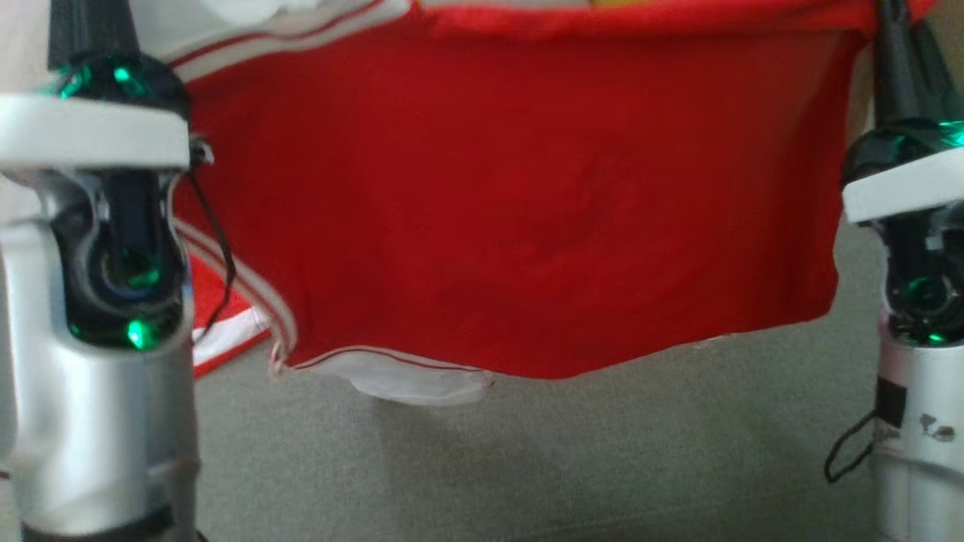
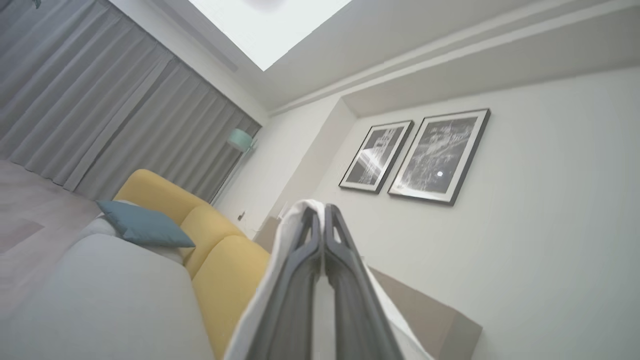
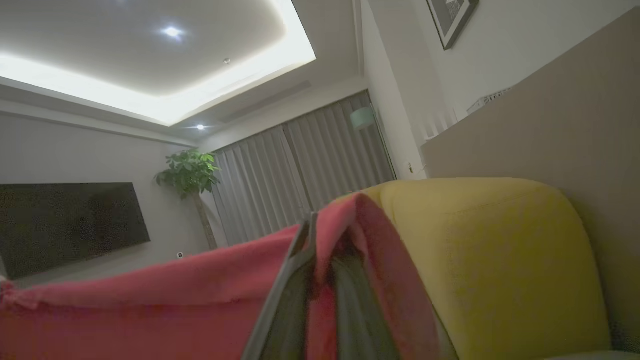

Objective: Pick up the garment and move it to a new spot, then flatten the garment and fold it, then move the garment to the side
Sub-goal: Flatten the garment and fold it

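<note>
One red garment (image 1: 512,211) with white striped trim hangs spread across the middle of the head frame. Its top edge runs along the upper edge of the frame, and the bottom hem looks clear of the grey surface (image 1: 527,467) below. So it's airborne, as far as I can tell.

Fingers of the left gripper (image 2: 322,212) are pressed together on white cloth, which drapes over the left-hand one. Fingers of the right gripper (image 3: 320,235) are clenched on a fold of red cloth that wraps over the tips.

The two grips are well apart, so the cloth stretches between them. Its own weight pulls the body flat and drops the wrinkles. My read: this is the carry step, flatten and fold not yet done.

The striped sleeve (image 1: 252,293) sags at lower left and a white flap (image 1: 414,384) curls under the hem. Both will likely need smoothing once it's laid down. The yellow sofa back (image 3: 500,240) sits just beyond the right gripper.
</note>
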Robot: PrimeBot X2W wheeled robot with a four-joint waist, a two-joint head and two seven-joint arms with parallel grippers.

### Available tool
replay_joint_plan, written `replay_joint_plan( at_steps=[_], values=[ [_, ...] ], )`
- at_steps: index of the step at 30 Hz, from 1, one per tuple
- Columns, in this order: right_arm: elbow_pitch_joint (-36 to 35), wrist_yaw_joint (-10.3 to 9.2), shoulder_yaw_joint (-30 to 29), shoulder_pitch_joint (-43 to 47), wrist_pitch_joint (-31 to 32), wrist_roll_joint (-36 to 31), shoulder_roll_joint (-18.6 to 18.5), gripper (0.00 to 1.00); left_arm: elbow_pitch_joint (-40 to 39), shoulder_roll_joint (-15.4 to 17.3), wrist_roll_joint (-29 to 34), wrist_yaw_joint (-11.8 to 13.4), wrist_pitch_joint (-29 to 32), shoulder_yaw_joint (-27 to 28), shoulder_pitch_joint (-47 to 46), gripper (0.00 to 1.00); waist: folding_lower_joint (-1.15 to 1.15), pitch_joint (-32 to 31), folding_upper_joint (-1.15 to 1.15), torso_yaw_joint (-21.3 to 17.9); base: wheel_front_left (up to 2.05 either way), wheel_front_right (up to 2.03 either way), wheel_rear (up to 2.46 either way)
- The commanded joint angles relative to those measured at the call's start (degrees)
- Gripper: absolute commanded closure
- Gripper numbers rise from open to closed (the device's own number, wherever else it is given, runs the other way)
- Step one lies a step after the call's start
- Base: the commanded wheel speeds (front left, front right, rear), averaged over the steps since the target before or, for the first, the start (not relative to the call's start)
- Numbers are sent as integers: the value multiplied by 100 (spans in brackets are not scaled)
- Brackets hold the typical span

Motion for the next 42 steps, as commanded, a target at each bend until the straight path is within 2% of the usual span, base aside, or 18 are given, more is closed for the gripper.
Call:
replay_joint_plan(
  at_steps=[1, 5, 8, 12, 16, 21, 25, 28, 31, 38, 42],
  values=[
    [-137, -4, 52, -372, 153, -201, 102, 100, -3, 290, 85, -10, 108, 139, -545, 100, 0, 191, 0, -48, 0, 0, 0],
    [458, -4, 25, -1102, 284, -393, 107, 100, 765, 584, 237, -147, 335, 23, -1277, 100, 0, 721, 0, -101, 0, 0, 0],
    [1316, -4, -53, -2006, 141, -484, 108, 100, 1613, 768, 363, -373, 404, -105, -2066, 100, 0, 1212, 0, -82, 0, 0, 0],
    [2794, -4, -331, -3474, -434, -544, 108, 100, 2859, 1038, 639, -687, 299, -245, -3284, 100, 0, 1829, 0, -37, 0, 0, 0],
    [4057, -4, -634, -4877, -1276, -887, 109, 100, 3839, 1142, 866, -963, -248, -257, -4461, 100, 0, 2201, 0, 83, 0, 0, 0],
    [5062, -4, -803, -5850, -2352, -1048, 42, 100, 4667, 974, 926, -1302, -948, -306, -5214, 100, 0, 2359, 0, 320, 0, 0, 0],
    [5611, -4, -738, -5863, -2766, -706, -16, 100, 5171, 808, 931, -1562, -1220, -479, -5171, 100, 0, 2406, 0, 465, 0, 0, 0],
    [5985, -4, -664, -5588, -2814, -400, -55, 100, 5443, 714, 906, -1703, -1275, -641, -4921, 100, 0, 2460, 0, 536, 0, 0, 0],
    [6272, -4, -317, -5145, -2755, -256, -93, 100, 5616, 678, 920, -1806, -1319, -882, -4495, 100, 0, 2486, 0, 574, 0, 0, 0],
    [6603, -4, 433, -3978, -2116, 309, -251, 100, 5843, 874, 808, -1881, -1397, -1320, -3194, 100, 0, 2269, 0, 631, 0, 0, 0],
    [6570, -4, 936, -3309, -1640, 562, -454, 100, 5606, 1095, 638, -1886, -1283, -1845, -2399, 100, 0, 2031, 0, 670, 0, 0, 0]
  ],
)
